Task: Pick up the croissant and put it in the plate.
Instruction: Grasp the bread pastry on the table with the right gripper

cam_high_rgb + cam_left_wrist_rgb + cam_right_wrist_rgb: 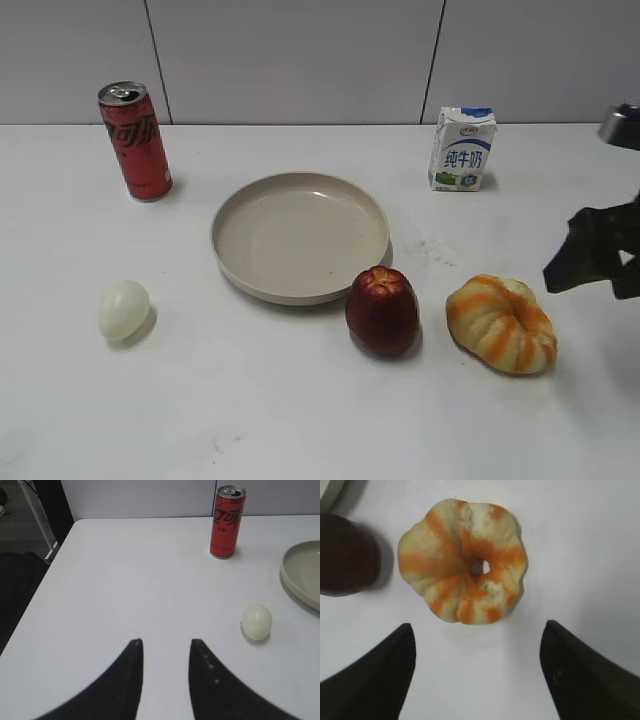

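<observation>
On the desk [300, 400] at 4 o'clock of the plate [300, 237], the croissant [462, 562] lies free; it looks soft and light, best pinched across its plump sides. Right claw [477, 672] gapes wide above it.

Orange-and-cream striped croissant [502, 322], beige plate [232, 262], apparently dark-red apple [381, 310].

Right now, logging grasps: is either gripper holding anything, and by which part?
Nothing is held. The right gripper is open above the croissant; the left gripper is open and empty.
</observation>
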`<state>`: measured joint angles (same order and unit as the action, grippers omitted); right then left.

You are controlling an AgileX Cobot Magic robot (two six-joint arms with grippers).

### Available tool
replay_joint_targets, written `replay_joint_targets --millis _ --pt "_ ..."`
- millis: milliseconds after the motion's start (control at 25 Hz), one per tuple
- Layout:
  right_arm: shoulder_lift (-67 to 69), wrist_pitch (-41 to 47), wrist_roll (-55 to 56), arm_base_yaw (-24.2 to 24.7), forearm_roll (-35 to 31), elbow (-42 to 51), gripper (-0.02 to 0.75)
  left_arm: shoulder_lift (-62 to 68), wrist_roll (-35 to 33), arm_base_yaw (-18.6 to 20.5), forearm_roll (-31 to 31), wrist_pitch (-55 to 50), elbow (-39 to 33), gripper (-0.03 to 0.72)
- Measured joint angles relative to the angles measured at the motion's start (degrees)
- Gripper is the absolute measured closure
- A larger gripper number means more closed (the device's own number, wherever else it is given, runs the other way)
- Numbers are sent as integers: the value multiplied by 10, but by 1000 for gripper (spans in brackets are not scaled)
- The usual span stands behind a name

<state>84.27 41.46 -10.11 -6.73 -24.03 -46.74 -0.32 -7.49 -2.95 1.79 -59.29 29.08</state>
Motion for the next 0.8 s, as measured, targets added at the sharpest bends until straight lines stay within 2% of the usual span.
replay_joint_targets --millis 160,320,440,600,680,720,800 --pt "52 -30 18 -74 30 -30 152 0 0 0 0 0 0 456" --pt "112 -58 84 -129 99 -55 152 0 0 0 0 0 0 456" --pt "163 -70 148 -145 155 -66 152 0 0 0 0 0 0 456" --pt "208 -79 170 -148 167 -82 159 0 0 0 0 0 0 458" --pt "220 -81 172 -149 164 -87 200 0 0 0 0 0 0 458" --pt "225 -81 173 -149 160 -89 247 0 0 0 0 0 0 458" --pt "227 -80 174 -149 154 -90 400 0 0 0 0 0 0 458"
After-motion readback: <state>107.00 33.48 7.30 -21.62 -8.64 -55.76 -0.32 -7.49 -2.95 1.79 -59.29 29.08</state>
